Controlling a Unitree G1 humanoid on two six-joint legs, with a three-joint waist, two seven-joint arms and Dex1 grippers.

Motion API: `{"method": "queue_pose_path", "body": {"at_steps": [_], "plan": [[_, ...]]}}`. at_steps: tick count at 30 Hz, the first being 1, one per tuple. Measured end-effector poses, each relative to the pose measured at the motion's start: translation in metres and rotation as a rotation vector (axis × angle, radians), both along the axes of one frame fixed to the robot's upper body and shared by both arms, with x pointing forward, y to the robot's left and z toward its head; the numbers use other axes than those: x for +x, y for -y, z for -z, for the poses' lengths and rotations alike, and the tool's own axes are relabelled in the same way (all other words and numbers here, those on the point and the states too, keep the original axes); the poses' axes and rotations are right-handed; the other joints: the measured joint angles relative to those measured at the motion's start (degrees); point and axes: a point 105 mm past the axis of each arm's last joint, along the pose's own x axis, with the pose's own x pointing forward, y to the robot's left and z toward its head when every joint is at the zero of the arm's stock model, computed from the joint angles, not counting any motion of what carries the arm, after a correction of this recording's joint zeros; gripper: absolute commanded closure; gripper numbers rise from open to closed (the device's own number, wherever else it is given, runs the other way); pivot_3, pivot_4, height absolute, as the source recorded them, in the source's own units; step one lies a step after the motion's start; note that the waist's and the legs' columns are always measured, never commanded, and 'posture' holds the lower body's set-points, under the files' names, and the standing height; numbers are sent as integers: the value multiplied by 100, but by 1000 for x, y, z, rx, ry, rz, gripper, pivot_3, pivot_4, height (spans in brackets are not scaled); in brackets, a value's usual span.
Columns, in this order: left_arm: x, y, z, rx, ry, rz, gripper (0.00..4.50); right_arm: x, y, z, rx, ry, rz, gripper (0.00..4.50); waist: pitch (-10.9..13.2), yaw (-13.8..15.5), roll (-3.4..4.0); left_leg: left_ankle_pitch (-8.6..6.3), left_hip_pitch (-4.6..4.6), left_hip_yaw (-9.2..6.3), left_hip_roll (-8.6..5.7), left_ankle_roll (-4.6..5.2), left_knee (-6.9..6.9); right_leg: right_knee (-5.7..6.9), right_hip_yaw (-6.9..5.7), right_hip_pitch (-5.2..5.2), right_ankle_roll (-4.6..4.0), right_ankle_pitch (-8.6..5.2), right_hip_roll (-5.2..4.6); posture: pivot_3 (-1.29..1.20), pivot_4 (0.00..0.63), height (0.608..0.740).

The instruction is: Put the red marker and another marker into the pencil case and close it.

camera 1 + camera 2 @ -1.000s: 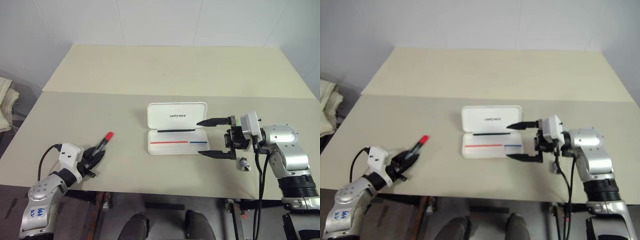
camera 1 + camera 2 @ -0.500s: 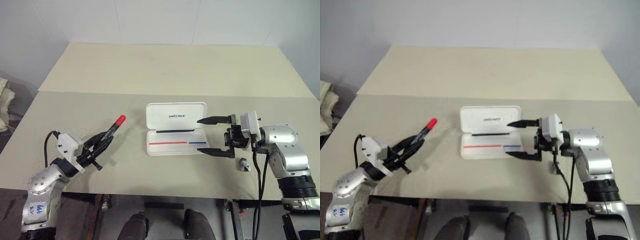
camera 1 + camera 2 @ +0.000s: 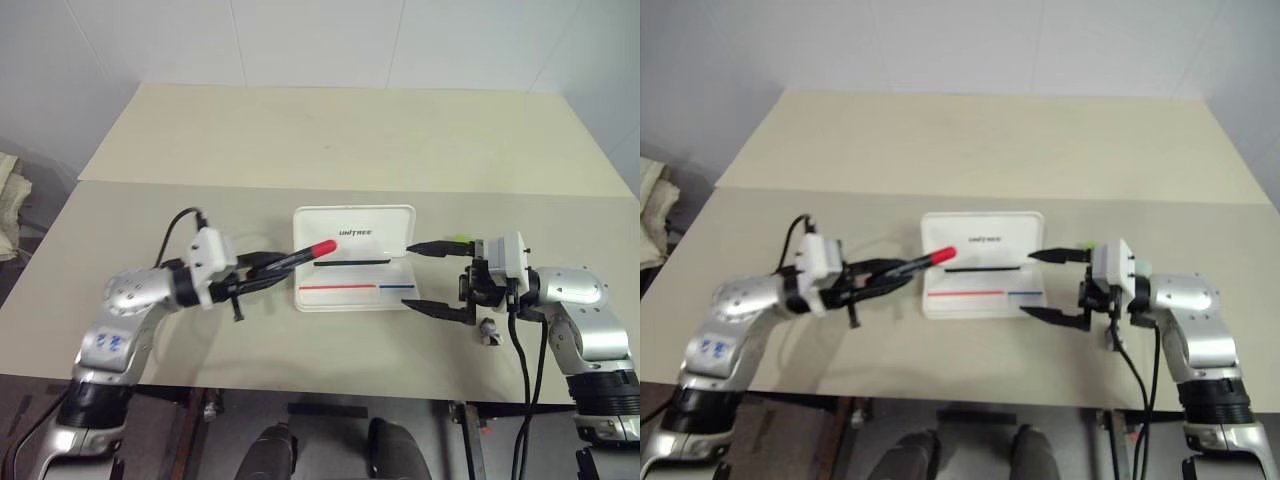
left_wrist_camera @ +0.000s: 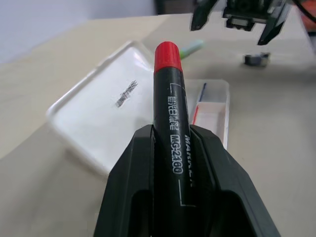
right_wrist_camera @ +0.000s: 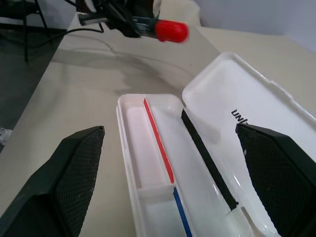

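Left gripper [image 3: 902, 272]: clamps slim black red-capped marker [image 3: 923, 263], its tip over open white plastic pencil case [image 3: 983, 265].
Right gripper [image 3: 1041, 285]: spread wide beside case.

- The pencil case [image 3: 355, 258] is showing smooth, glossy white plastic.
- The red marker [image 4: 169, 128] is looking like smooth, satin plastic.
- The table [image 3: 330, 140] is appearing matt and beige.

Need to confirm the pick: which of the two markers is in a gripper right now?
The red marker: the left gripper is shut on its black barrel, red tip over the open pencil case. The green marker lies on the table.
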Motion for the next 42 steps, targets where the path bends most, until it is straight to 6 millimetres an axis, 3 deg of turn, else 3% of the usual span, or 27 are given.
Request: {"method": "queue_pose_path", "body": {"at_steps": [4,12,22,33,37,42], "plan": [[11,26,7,49,5,85,3835,-7,2,-1,2,11,42,0,0,-40,0,-3,-1,9,2,4,-3,-10,4,0,2,1,3,0,150,740],[35,47,48,128,-65,109,3835,-18,8,-4,19,-2,123,0,3,-12,-4,-4,-2,12,9,6,-2,-12,3,0,4,2,10,0,150,740],[51,70,49,112,-38,123,3835,-25,12,-8,36,-10,201,0,6,-5,-10,-5,-6,13,8,8,2,-13,3,0,6,3,10,0,150,740],[48,81,35,36,-54,161,155,-17,11,-17,45,-10,233,0,6,-13,-10,-5,-5,12,9,9,8,-6,3,0,7,4,10,0,150,740],[41,79,28,24,-43,178,26,-7,13,-17,44,-39,280,0,6,-19,-10,-5,-5,13,9,9,8,-7,5,0,7,4,10,0,150,740],[28,80,22,-7,-43,206,26,9,36,5,-120,-142,411,0,6,-5,-10,-5,-6,11,9,9,7,-8,4,-1,6,3,10,0,150,740]]}}
